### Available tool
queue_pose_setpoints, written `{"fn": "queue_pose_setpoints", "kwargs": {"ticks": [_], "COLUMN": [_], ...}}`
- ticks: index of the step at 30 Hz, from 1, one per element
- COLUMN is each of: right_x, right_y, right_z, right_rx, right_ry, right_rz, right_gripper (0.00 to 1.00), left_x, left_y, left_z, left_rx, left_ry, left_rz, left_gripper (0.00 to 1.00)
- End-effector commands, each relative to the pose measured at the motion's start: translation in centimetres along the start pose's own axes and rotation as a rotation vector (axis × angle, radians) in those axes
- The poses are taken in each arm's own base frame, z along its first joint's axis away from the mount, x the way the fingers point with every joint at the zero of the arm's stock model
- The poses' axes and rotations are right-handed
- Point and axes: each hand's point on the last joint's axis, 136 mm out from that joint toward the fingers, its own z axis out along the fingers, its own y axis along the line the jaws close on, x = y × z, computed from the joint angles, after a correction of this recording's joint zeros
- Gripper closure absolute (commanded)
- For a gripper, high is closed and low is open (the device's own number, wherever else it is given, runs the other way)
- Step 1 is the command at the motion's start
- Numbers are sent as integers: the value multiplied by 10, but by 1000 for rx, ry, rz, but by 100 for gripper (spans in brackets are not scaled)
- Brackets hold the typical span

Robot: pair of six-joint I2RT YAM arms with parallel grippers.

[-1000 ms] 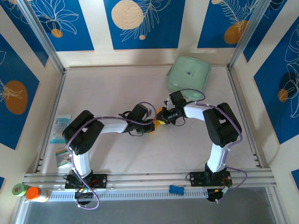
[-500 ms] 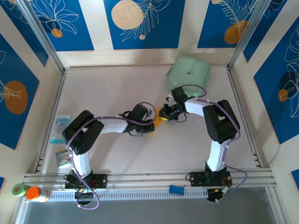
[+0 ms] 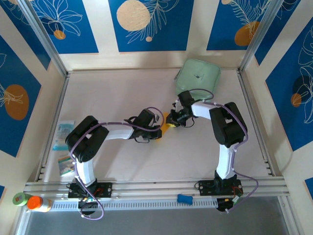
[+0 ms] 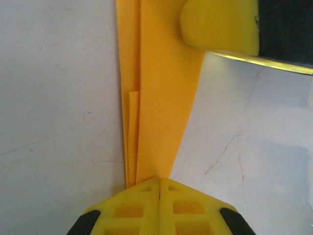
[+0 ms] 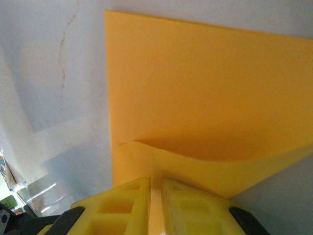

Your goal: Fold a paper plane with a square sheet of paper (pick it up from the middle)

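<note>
The square sheet of paper is folded into a narrow orange-yellow paper plane [image 3: 167, 121] lying on the table between my two grippers. In the left wrist view the paper plane [image 4: 161, 98] runs away from me as a long creased wedge, and my left gripper [image 4: 160, 180] is shut on its pointed end. My right gripper [image 5: 155, 183] is slightly open at the edge of a wing flap, which curls up off the flat paper plane [image 5: 205, 88]. From above, the left gripper [image 3: 162, 128] and right gripper [image 3: 172, 118] face each other mid-table. One yellow right fingertip [image 4: 220, 24] rests on the paper's far end.
A mint-green rounded case [image 3: 198, 77] lies at the far right, close behind the right arm. Small printed packets [image 3: 62, 134] sit along the left edge. An orange-capped bottle [image 3: 36, 202] and a blue piece [image 3: 184, 198] sit by the near rail.
The right arm has shifted its wrist slightly toward the far side, staying slightly open at the paper. The left arm has stayed still.
</note>
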Motion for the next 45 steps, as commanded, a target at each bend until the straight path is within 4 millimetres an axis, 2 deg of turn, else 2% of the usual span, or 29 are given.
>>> {"fn": "queue_pose_setpoints", "kwargs": {"ticks": [1, 4, 6, 10, 15, 22, 30, 37, 45], "right_x": [14, 21, 25, 31, 34, 23, -3, 4, -7], "right_y": [-16, -20, -21, -14, -1, 15, 31, 16, 10], "right_z": [10, 12, 12, 9, 5, -7, -31, -23, -9], "right_rx": [94, 152, 187, 221, 184, 99, -15, 19, 28], "right_ry": [62, 82, 90, 91, 87, 56, -49, -28, -9], "right_rz": [35, 54, 74, 97, 119, 121, 10, -40, -63], "right_gripper": [85, 85, 86, 87, 87, 87, 87, 87, 87], "left_x": [-4, -19, -27, -36, -41, -31, -21, -19, -16], "left_y": [-18, -29, -28, -19, -11, 7, 21, 20, 20], "left_z": [-7, -11, -9, -1, 6, 14, 15, 17, 19], "left_rx": [52, 84, 78, 39, 8, -49, -90, -84, -80], "left_ry": [8, -40, -62, -86, -95, -68, -50, -36, -16], "left_rz": [43, 53, 51, 44, 44, 34, 25, 24, 23], "left_gripper": [96, 92, 91, 92, 96, 100, 100, 100, 100]}}
